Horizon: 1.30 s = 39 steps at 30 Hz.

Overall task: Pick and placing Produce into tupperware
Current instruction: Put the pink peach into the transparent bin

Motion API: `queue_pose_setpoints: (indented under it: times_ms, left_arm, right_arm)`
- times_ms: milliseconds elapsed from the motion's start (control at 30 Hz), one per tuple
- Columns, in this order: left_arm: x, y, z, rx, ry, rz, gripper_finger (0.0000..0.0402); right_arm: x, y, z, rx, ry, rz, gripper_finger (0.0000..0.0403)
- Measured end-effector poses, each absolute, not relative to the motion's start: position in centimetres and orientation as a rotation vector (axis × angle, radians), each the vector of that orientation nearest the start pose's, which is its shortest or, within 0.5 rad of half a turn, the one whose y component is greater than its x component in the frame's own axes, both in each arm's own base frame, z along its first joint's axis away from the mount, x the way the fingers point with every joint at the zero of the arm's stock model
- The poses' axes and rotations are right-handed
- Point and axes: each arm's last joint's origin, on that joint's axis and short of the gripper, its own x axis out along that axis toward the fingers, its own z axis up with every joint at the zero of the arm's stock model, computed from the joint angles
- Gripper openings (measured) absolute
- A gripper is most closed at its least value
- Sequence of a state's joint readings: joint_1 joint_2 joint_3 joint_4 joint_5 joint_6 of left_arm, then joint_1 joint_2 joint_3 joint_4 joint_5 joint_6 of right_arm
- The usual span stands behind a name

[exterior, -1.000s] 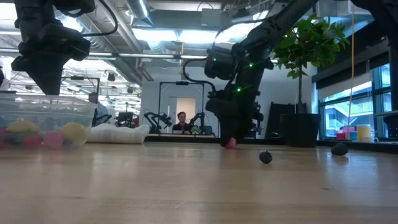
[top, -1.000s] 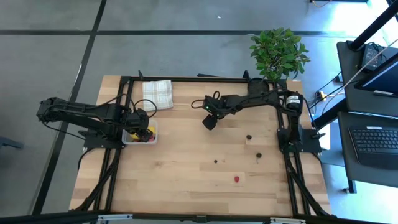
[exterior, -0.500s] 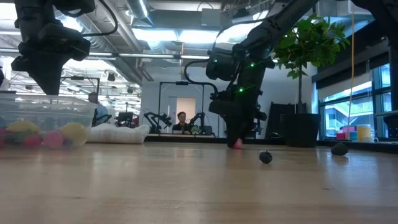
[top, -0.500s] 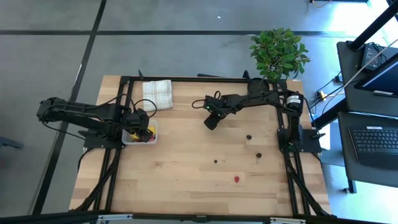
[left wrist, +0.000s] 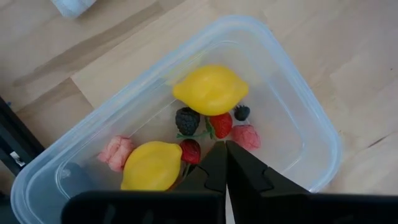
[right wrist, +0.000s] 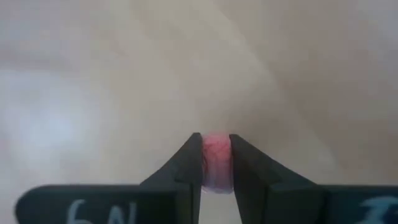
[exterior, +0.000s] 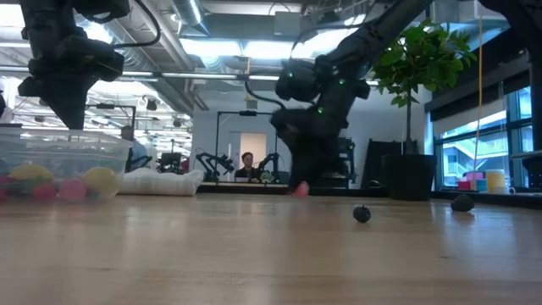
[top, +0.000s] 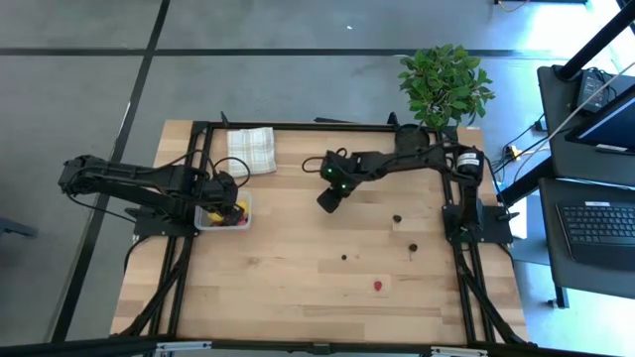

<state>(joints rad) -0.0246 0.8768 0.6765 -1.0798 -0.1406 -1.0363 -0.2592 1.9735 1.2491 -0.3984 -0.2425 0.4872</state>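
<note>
One pink berry (right wrist: 216, 163) is clamped in the right pincer (top: 326, 199) mid-tabletop; next comes the carry to the tupperware (top: 245, 212), where the left pincer (left wrist: 225, 163) hovers closed and should clear out

The tupperware (top: 224, 211) sits on the counter's (top: 298, 278) left side, with the left gripper (top: 235, 210) above it and two lemons (left wrist: 210, 89) and berries (left wrist: 221, 124) inside. A folded cloth (top: 250, 151) lies behind it. The right gripper (top: 325, 202) hangs mid-counter, clamping a pink raspberry (right wrist: 216, 160). Loose pieces (top: 378, 286) lie scattered to the right and front. A potted plant (top: 445, 82) stands beyond the counter's far right corner.
</note>
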Motion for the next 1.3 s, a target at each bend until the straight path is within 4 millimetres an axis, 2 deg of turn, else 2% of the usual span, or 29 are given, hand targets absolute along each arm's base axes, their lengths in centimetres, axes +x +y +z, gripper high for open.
queue_pose_setpoints:
  times_ms: [100, 200, 333, 500, 700, 1000, 1100, 1300]
  left_arm:
    - [13.1, 0.1, 22.4, -0.763, 1.098, 0.727, 0.0004]
    - [13.4, 0.0, 22.5, -0.707, 1.088, 0.66, 0.0013]
    - [14.5, -0.3, 23.0, -0.607, 1.008, 0.522, 0.0024]
    - [15.7, -0.5, 23.6, -0.481, 0.913, 0.378, 0.0044]
    - [16.6, -0.5, 24.3, -0.337, 0.824, 0.263, 0.0099]
    - [18.3, -1.1, 26.3, -0.027, 0.57, 0.162, 0.0191]
    - [18.4, -1.3, 26.6, 0.043, 0.544, 0.13, 0.0201]
    - [18.4, -1.2, 26.6, 0.056, 0.542, 0.153, 0.0196]
  right_arm:
    - [38.5, -8.8, 14.9, 0.747, 1.006, -0.226, 0.0062]
    - [39.8, -8.4, 16.5, 0.742, 0.947, -0.166, 0.0064]
    - [41.7, -7.7, 19.5, 0.706, 0.853, -0.11, 0.0066]
    - [43.8, -6.6, 24.2, 0.614, 0.717, -0.02, 0.006]
    - [45.1, -5.4, 28.5, 0.545, 0.597, 0.052, 0.0062]
    - [45.5, -3.9, 30.4, 0.513, 0.558, 0.105, 0.0062]
    - [45.4, -3.8, 31.1, 0.522, 0.568, 0.121, 0.006]
    - [45.2, -3.8, 32.4, 0.521, 0.589, 0.116, 0.0061]
